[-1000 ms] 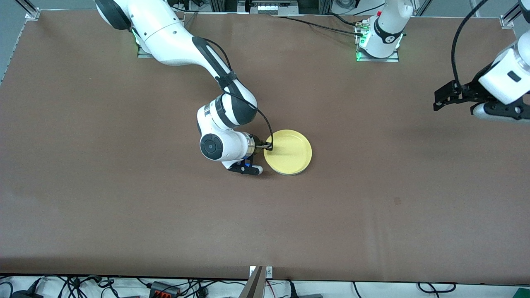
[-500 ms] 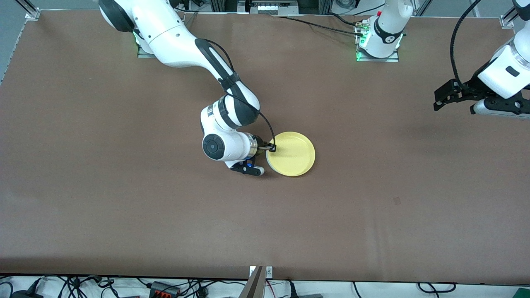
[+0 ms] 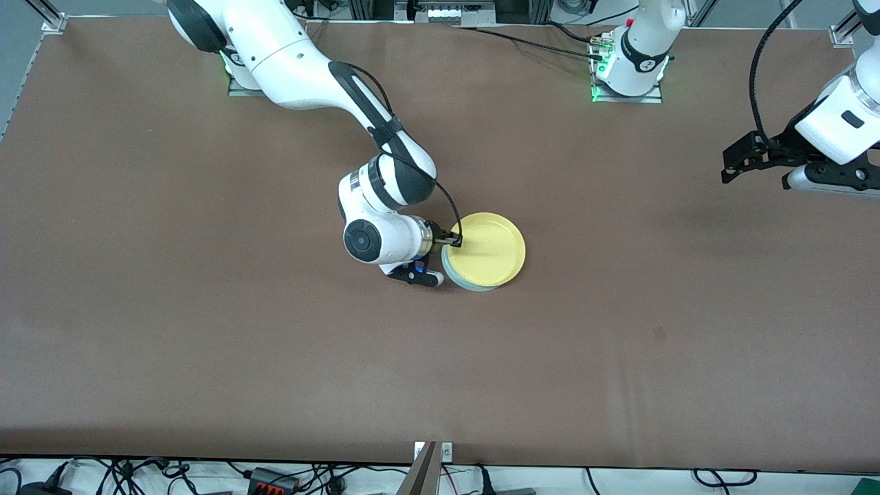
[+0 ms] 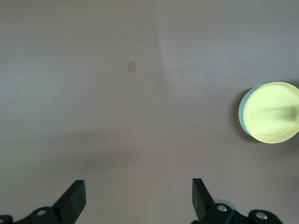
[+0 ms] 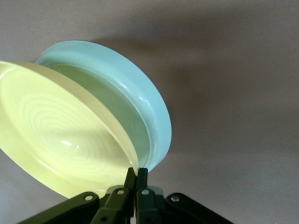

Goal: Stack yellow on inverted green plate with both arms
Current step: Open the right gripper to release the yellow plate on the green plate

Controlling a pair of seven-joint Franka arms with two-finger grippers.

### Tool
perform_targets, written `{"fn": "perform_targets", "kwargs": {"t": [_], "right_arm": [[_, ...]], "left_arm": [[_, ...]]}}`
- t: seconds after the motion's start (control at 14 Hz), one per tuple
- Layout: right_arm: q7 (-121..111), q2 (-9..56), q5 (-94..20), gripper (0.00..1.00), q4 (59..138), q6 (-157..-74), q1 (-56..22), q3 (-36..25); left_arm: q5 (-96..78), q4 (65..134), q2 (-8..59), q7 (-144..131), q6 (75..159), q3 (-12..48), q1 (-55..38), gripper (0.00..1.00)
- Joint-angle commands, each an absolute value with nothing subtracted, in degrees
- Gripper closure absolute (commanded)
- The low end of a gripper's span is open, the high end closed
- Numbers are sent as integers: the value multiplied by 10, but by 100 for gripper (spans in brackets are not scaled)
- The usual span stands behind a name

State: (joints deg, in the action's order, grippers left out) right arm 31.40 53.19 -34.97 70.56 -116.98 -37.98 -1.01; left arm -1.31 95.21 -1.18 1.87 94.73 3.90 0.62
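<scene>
The yellow plate (image 3: 488,249) is held by its rim in my right gripper (image 3: 455,241), which is shut on it near the table's middle. It is tilted just above the pale green plate (image 3: 474,283), which lies upside down on the table; only a thin edge of the green plate shows under it. The right wrist view shows the yellow plate (image 5: 60,140) slanting over the green plate (image 5: 135,107), with my right gripper (image 5: 136,175) pinching the yellow rim. My left gripper (image 3: 732,165) is open and empty, up in the air over the left arm's end of the table. The left wrist view shows both plates (image 4: 272,119) from afar.
The brown table cover (image 3: 206,330) has a small dark mark (image 3: 660,334) nearer to the front camera than the plates, seen as a small patch (image 4: 132,67) in the left wrist view. Cables lie along the table's front edge.
My right gripper has carried the yellow plate slightly toward the left arm's end, so the green plate's edge now shows beneath. My left arm has hardly moved.
</scene>
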Motion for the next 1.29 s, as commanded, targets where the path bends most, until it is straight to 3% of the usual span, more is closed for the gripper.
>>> {"fn": "perform_targets", "kwargs": {"t": [0.0, 0.14, 0.36, 0.43, 0.5, 0.86, 1.21], "right_arm": [[322, 535, -336, 100, 706, -1162, -381, -12], [318, 535, -336, 100, 708, -1163, -379, -13], [318, 535, -336, 100, 710, -1163, -379, -13], [319, 535, -336, 83, 710, -1164, -380, -13], [326, 535, -336, 2, 710, -1164, -379, -15], [323, 491, -287, 0, 708, -1160, -372, -35], [270, 395, -241, 0, 708, -1047, -357, -121]], "left_arm": [[-2, 937, -11, 26, 937, 40, 8, 0], [10, 900, 7, 30, 923, 40, 10, 0], [11, 897, 5, 29, 909, 43, 6, 0], [11, 896, 4, 31, 907, 42, 6, 0], [12, 896, 4, 31, 898, 43, 6, 0], [11, 896, 4, 33, 893, 42, 6, 0], [5, 894, 2, 26, 893, 40, 8, 0]]}}
